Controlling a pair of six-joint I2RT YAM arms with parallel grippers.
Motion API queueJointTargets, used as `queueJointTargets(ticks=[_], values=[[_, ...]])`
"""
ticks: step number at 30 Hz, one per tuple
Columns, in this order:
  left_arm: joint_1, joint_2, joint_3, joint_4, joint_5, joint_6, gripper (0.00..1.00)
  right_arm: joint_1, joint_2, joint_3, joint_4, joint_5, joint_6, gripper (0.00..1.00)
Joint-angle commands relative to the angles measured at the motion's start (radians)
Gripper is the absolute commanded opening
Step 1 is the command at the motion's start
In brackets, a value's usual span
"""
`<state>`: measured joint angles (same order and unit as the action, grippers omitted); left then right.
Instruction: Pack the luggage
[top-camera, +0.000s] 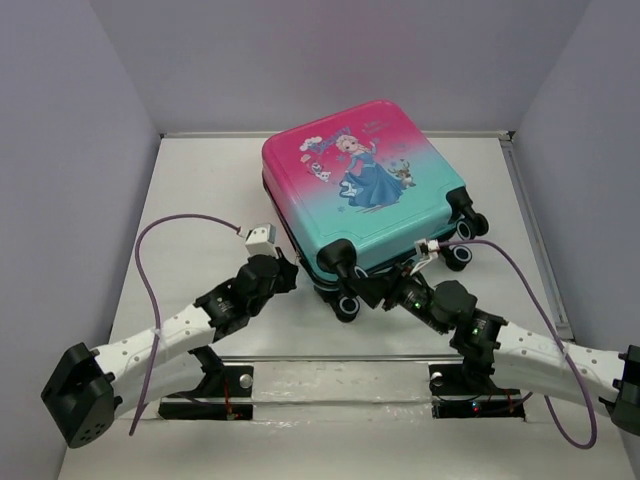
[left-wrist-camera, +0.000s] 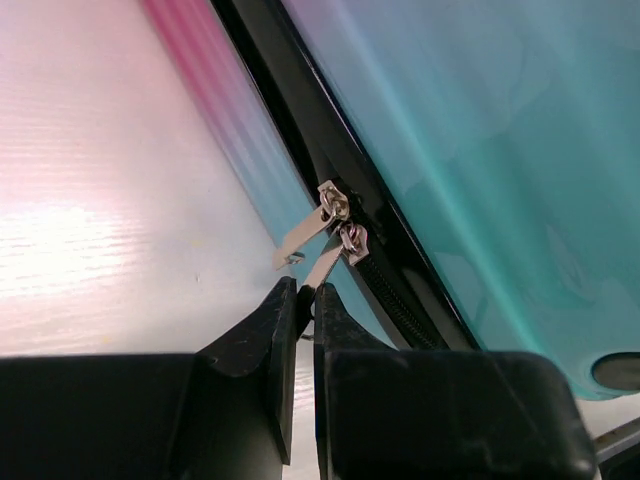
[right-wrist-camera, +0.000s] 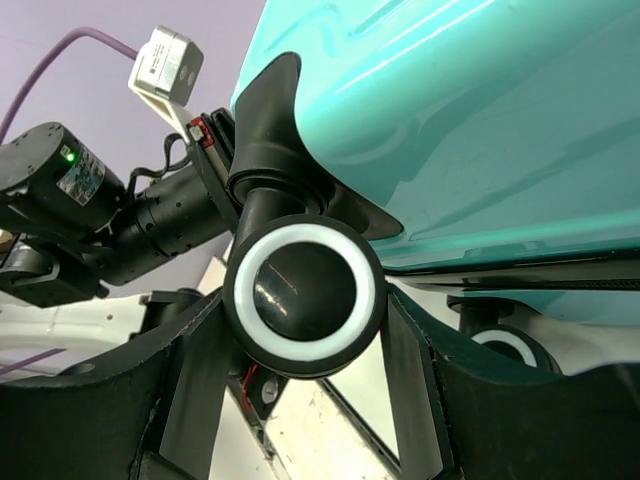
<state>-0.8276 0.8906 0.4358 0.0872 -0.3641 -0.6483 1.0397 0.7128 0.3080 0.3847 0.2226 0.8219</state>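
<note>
The luggage (top-camera: 370, 190) lies flat and closed in the middle of the table, princess picture up, its wheels facing the arms. My left gripper (top-camera: 288, 262) sits at its near-left edge. In the left wrist view the fingers (left-wrist-camera: 283, 330) are shut on the metal tab of the lower zipper pull (left-wrist-camera: 352, 241); a second pull (left-wrist-camera: 335, 204) sits just above it on the black zipper track. My right gripper (top-camera: 358, 293) is at the near corner wheel (top-camera: 347, 304). In the right wrist view that black wheel with a white ring (right-wrist-camera: 305, 290) fills the gap between both fingers, touching each.
Another wheel (right-wrist-camera: 500, 345) shows under the shell to the right. The left arm and its camera (right-wrist-camera: 165, 62) are close behind the gripped wheel. Purple cables (top-camera: 145, 290) loop off both arms. Grey walls enclose the table, with a rail (top-camera: 535, 240) along its right edge.
</note>
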Motion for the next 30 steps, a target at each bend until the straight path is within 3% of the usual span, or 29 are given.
queueJointTargets(ticks=[1, 3, 7, 9, 10, 12, 13, 17, 20, 21, 22, 23, 25, 27, 30], values=[[0.151, 0.077, 0.084, 0.138, -0.426, 0.021, 0.06, -0.029, -0.032, 0.049, 0.0, 0.049, -0.018, 0.07], [0.163, 0.099, 0.107, 0.146, -0.452, 0.0, 0.06, -0.029, -0.026, 0.049, 0.0, 0.047, -0.021, 0.07], [0.162, 0.056, 0.106, 0.181, -0.336, -0.011, 0.08, -0.029, 0.025, 0.077, 0.016, -0.008, -0.032, 0.07], [0.156, -0.046, 0.084, 0.172, -0.293, -0.002, 0.41, -0.029, 0.087, 0.1, 0.054, -0.066, -0.04, 0.07], [0.157, -0.139, 0.083, 0.148, -0.277, 0.006, 0.63, -0.029, 0.114, 0.111, 0.063, -0.106, -0.041, 0.07], [0.157, -0.238, 0.107, 0.097, -0.222, 0.027, 0.78, -0.012, 0.213, 0.175, 0.068, -0.144, -0.069, 0.07], [0.156, -0.328, 0.122, 0.056, -0.199, 0.042, 0.99, 0.006, 0.246, 0.198, 0.072, -0.157, -0.082, 0.07], [0.156, -0.458, 0.251, -0.082, -0.104, 0.105, 0.99, 0.12, 0.335, 0.336, 0.01, -0.065, -0.188, 0.07], [0.156, -0.492, 0.362, -0.188, -0.026, 0.136, 0.99, 0.161, 0.324, 0.411, -0.072, 0.006, -0.254, 0.26], [0.156, -0.495, 0.404, -0.204, 0.022, 0.139, 0.99, 0.172, 0.315, 0.427, -0.114, 0.009, -0.285, 0.53], [0.156, -0.498, 0.423, -0.22, 0.048, 0.151, 0.99, 0.172, 0.291, 0.465, -0.142, 0.015, -0.302, 0.65], [0.154, -0.498, 0.451, -0.224, 0.075, 0.159, 0.99, 0.172, 0.275, 0.488, -0.218, 0.02, -0.334, 0.98], [0.156, -0.495, 0.475, -0.233, 0.138, 0.173, 0.99, 0.172, 0.242, 0.535, -0.3, 0.027, -0.38, 1.0], [0.156, -0.481, 0.521, -0.237, 0.192, 0.211, 0.99, 0.172, 0.171, 0.664, -0.52, 0.038, -0.479, 1.0], [0.156, -0.486, 0.561, -0.231, 0.217, 0.243, 0.99, 0.172, 0.11, 0.745, -0.645, 0.096, -0.521, 1.0]])
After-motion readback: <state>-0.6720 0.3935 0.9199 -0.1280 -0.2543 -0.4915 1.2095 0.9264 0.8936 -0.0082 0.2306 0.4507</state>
